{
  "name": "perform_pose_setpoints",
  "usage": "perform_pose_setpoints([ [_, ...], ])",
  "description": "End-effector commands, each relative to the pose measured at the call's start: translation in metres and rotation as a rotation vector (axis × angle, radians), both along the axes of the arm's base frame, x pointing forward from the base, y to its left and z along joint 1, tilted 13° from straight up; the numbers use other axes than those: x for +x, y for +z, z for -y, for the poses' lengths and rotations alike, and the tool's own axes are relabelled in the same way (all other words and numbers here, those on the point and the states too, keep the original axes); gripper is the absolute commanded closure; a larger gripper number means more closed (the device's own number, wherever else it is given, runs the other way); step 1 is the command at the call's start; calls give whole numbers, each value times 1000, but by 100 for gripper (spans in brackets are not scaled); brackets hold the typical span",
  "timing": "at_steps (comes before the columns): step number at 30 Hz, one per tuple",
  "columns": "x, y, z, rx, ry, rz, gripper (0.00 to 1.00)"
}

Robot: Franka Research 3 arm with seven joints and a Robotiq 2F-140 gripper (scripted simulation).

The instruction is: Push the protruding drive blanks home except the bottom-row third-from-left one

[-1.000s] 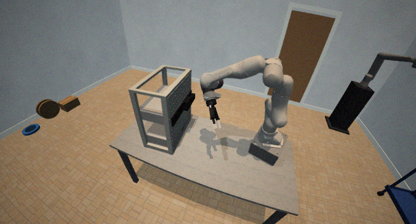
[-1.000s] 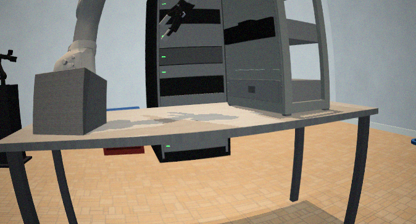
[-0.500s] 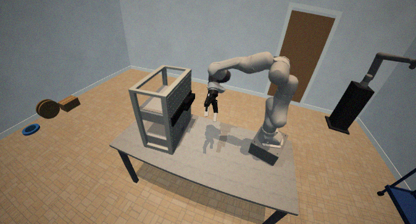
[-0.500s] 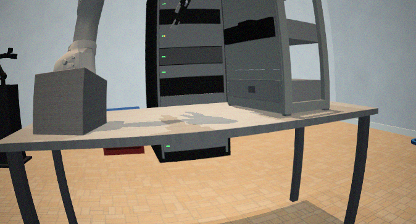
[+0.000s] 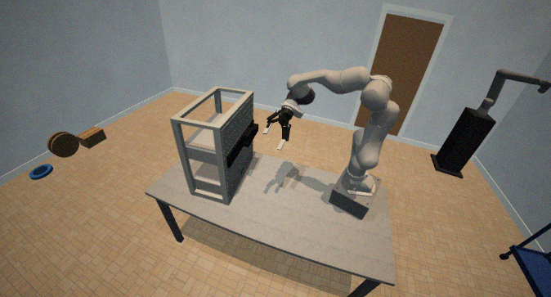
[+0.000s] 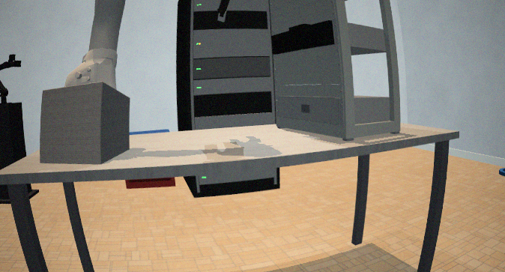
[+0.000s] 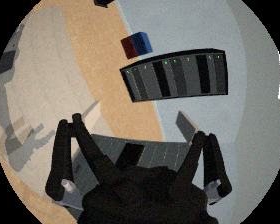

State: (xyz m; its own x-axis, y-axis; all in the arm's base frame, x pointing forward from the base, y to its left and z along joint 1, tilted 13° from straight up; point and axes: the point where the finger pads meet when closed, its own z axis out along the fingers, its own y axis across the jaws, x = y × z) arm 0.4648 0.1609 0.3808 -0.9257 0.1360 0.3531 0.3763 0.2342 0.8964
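The grey open-frame rack (image 5: 180, 127) (image 6: 387, 61) stands on the left end of the table (image 5: 294, 231) (image 6: 322, 146). The black storage chassis (image 5: 243, 149) (image 6: 303, 36) sits in the rack's front face. Dark blanks (image 5: 251, 132) stand out from it; I cannot tell the single blanks apart. My gripper (image 5: 274, 137) (image 7: 139, 112) is open and empty. It hangs in the air a short way in front of the chassis, at about its height, and touches nothing. In the exterior view only one finger (image 6: 223, 7) shows, at the top edge.
The arm's base block (image 5: 351, 204) (image 6: 84, 124) stands on the table's right part. A tall server tower (image 6: 232, 67) (image 7: 173, 78) stands on the floor behind the table. A black stand (image 5: 463, 139), a blue cart (image 5: 535, 266) and small floor items (image 5: 62, 144) lie far off.
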Motion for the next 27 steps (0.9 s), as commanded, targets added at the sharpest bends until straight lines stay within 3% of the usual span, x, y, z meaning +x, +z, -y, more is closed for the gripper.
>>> perform_pose_setpoints([
  [1,16,15,14,66,-118,-99,0],
  [6,24,25,27,119,-178,-130,0],
  [15,46,50,74,305,-352,-245,0],
  [21,56,59,103,420,-438,-322,0],
  [23,56,59,103,420,-438,-322,0],
  [27,62,63,127,517,-500,-390,0],
])
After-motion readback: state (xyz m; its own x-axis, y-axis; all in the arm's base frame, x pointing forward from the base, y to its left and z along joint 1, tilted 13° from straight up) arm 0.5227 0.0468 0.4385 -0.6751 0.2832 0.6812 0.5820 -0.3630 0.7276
